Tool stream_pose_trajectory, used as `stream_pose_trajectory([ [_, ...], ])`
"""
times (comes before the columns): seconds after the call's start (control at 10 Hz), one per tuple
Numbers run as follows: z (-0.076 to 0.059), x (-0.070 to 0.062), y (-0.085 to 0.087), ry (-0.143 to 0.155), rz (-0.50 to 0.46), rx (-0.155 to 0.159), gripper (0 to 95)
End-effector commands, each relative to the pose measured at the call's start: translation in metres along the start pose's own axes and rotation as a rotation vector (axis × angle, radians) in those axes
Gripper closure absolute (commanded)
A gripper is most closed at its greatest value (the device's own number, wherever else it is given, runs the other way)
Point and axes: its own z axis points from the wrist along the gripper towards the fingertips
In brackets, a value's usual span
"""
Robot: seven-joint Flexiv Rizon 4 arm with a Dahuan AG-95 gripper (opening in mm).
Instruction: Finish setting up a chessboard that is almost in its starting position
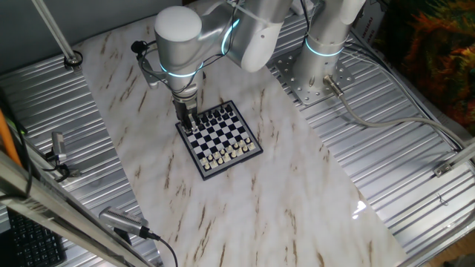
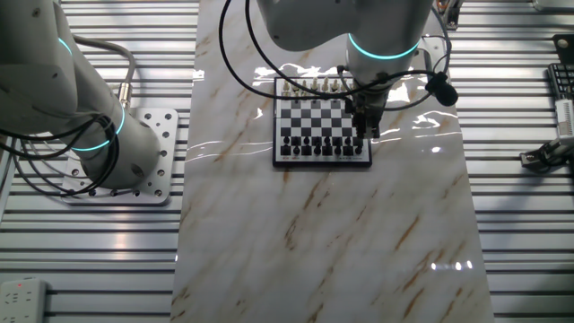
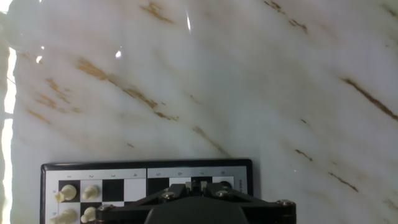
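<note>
The small chequered chessboard [image 1: 220,139] lies on the marble sheet, with dark pieces [image 1: 217,116] along its far edge and pale pieces [image 1: 228,154] along its near edge. My gripper [image 1: 190,124] stands upright, low over the board's left corner at the end of the dark rows. In the other fixed view the gripper [image 2: 367,128] is over the right end of the board [image 2: 321,130]. In the hand view the jaws of my gripper [image 3: 200,185] stand close together with a small dark piece between them, above the board [image 3: 93,166]. Pale pieces [image 3: 67,193] show at lower left.
The marble sheet [image 1: 282,200] lies on a ribbed metal table [image 1: 386,170]. The arm's base plate [image 1: 308,78] is at the back right with a cable trailing off it. Clamps and camera stands [image 1: 59,152] stand at the left edge.
</note>
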Motion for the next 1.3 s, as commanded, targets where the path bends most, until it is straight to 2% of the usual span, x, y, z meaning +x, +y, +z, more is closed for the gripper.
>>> stream_pose_trajectory([
  [0.1, 0.0002, 0.0004, -0.0005, -0.001, -0.001, 0.000, 95.0],
  [1.3, 0.0036, 0.0022, -0.0042, -0.009, -0.007, -0.005, 95.0],
])
